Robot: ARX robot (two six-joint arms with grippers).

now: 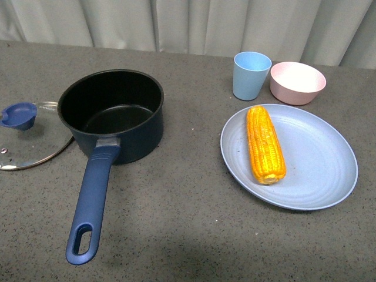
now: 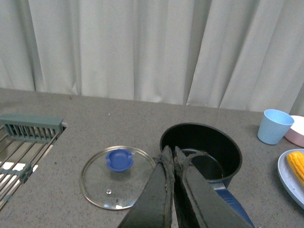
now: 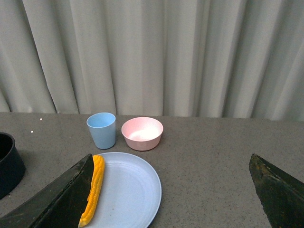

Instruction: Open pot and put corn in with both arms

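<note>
"Grippers first: how do they stand?"

"My left gripper (image 2: 172,153) has its jaws pressed together with nothing between them. It hangs above the table, close to the pot (image 1: 144,136) and the lid (image 1: 32,147). My right gripper (image 3: 170,159) has its jaws wide apart and empty, and it hangs near the plate (image 1: 320,161)."

"Where are the things?"

"The pot is open and empty. Its lid lies flat on the table just beside it, on my left. The corn (image 1: 265,144) lies on the plate, well apart from the pot, on my right."

"So which step is this?"

"I think the opening is done and taking the corn comes now. My right gripper should go down over the middle of the cob, jaws across its width, and close firmly. Then I lift it over to the pot, maybe a little tilted, because the cob looks long for it."
</note>
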